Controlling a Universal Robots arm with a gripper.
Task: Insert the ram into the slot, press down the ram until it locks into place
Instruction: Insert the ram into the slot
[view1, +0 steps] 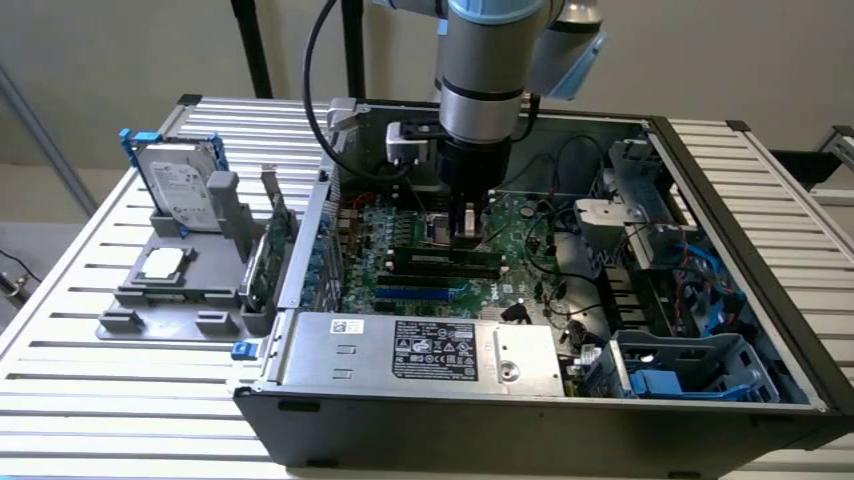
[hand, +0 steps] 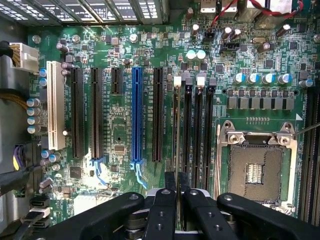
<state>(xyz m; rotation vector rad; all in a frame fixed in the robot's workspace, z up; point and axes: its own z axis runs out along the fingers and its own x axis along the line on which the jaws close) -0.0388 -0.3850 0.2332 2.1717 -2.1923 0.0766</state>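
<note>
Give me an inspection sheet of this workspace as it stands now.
Surface: slatted metal table carrying an open computer case.
Job's things: the ram stands edge-up along the slot, the memory socket nearest the expansion sockets; whether it has locked cannot be told.
Clutter: grey fixture at the exterior view's left, holding a hard drive.
Grippers: pincer down inside the case, shut on the ram's top edge.
Cables: black cable running beside the arm; loose black wires over the motherboard.
Surroundings: pale wall; nothing else seen.
</note>
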